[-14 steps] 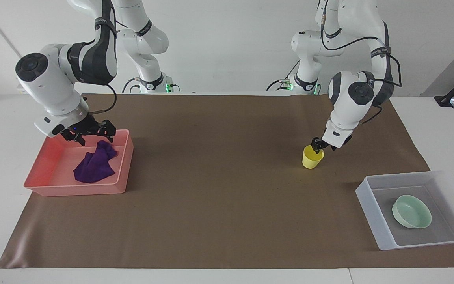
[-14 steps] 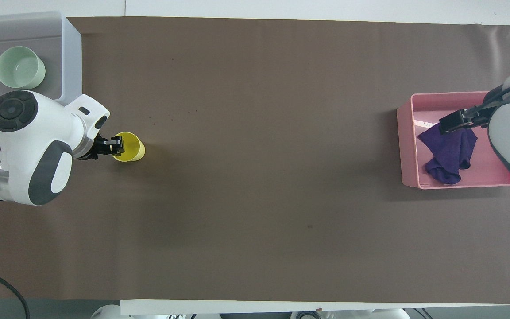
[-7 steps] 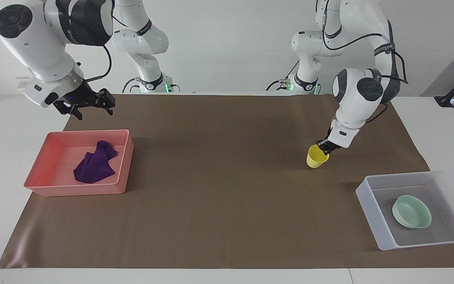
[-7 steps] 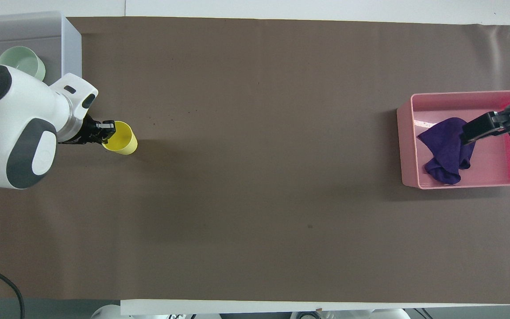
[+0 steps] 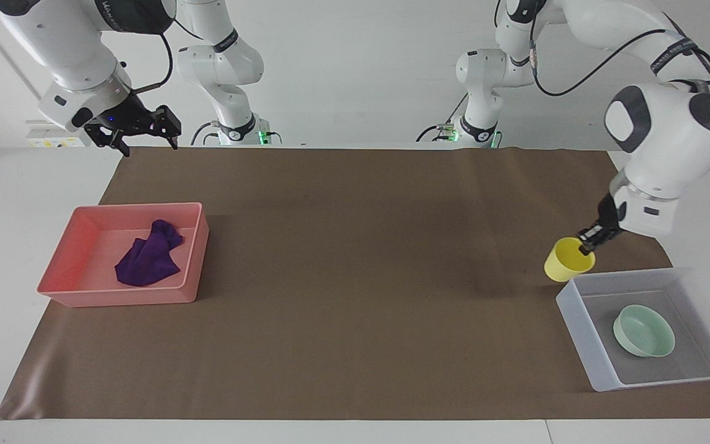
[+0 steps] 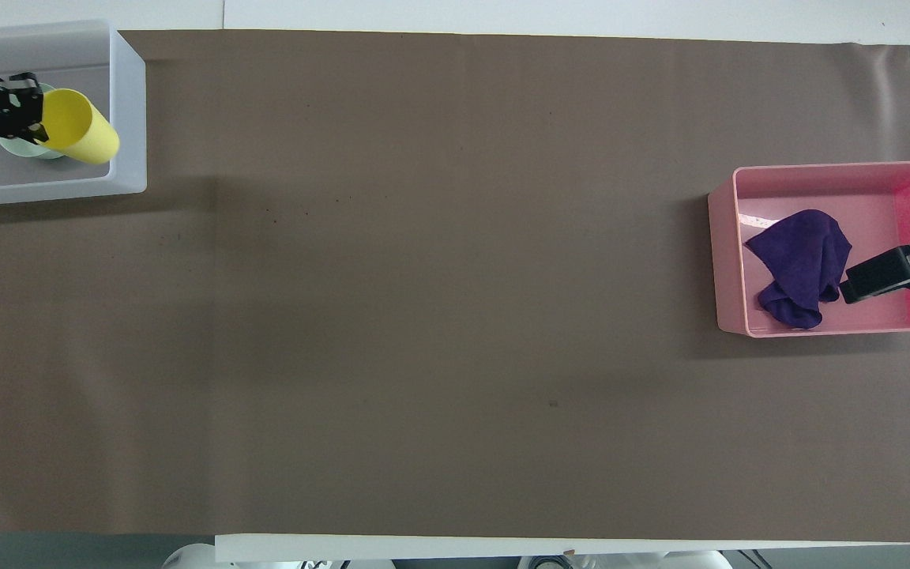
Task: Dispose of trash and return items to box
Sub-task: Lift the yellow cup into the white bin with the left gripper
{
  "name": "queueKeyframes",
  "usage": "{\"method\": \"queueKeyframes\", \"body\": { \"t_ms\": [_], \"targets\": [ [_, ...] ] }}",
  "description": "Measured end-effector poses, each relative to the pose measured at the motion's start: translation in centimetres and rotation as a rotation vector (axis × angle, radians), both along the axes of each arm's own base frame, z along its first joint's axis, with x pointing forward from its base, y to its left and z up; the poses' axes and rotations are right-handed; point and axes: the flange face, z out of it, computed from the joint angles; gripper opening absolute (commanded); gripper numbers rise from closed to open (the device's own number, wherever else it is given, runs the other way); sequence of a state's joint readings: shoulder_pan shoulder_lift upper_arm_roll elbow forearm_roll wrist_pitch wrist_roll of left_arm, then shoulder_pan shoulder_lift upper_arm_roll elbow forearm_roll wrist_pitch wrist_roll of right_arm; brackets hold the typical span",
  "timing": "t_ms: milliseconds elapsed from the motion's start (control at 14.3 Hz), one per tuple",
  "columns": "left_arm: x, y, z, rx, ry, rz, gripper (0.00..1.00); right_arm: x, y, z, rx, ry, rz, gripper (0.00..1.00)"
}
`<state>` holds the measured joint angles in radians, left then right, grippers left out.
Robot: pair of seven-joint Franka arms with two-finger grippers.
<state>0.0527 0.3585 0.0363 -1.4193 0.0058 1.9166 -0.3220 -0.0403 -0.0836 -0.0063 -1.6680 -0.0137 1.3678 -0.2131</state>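
Nearest the robots, the right tool (image 5: pixel 139 131) hangs high in the air over the pink tray at the right arm's end, its two fingers spread wide and holding nothing — it looks parked out of the way. Beneath it, hard against that same end of the counter, sits the pink tray (image 5: pixel 191 246) with the purple trash (image 5: pixel 145 258) crumpled inside it, touching nothing but the tray floor; that half of the job looks settled. Over at the left arm's end, the left tool (image 5: pixel 588 244) is clenched on the rim of the yellow cup (image 5: pixel 567 261), one finger inside the lip, and the cup hangs tilted in the air, just at the wall of the box (image 5: pixel 577 320) that faces the middle of the counter. Pinching the rim keeps the cup's mouth up and its body free to drop in. Farthest out, in the corner at the left arm's end, the translucent box holds the mint-green bowl (image 5: pixel 643 330), already home on its floor. By my read, the cup needs carrying on over the wall and setting down beside the bowl, not on it.
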Motion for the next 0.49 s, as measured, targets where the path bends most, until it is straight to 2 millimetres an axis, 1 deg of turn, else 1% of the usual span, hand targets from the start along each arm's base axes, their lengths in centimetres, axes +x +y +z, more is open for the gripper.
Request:
{"method": "queueKeyframes", "body": {
  "t_ms": [70,140,210,280,350,420,490],
  "targets": [
    [0.6,4.2,-1.5,0.007,-0.016,0.014,0.0,0.0,0.0,-0.1,0.001,0.003,0.0,1.0],
    [1.0,7.4,-3.5,0.007,-0.024,0.024,0.0,0.0,0.0,-0.2,0.002,0.004,0.0,1.0],
    [1.5,9.7,-5.6,0.002,-0.039,0.041,0.0,0.0,0.1,-0.2,0.004,0.005,0.0,1.0],
    [2.0,11.1,-7.4,-0.003,-0.055,0.054,0.0,0.0,0.1,-0.2,0.006,0.005,0.0,1.0],
    [2.5,11.6,-9.2,-0.006,-0.059,0.06,0.0,0.0,0.1,-0.2,0.007,0.005,0.001,1.0],
    [2.8,11.4,-10.5,-0.009,-0.055,0.057,0.0,0.0,0.1,-0.2,0.008,0.005,0.001,1.0],
    [3.1,10.9,-11.3,-0.013,-0.05,0.05,0.0,0.0,0.1,-0.3,0.008,0.005,0.001,1.0]
  ]
}}
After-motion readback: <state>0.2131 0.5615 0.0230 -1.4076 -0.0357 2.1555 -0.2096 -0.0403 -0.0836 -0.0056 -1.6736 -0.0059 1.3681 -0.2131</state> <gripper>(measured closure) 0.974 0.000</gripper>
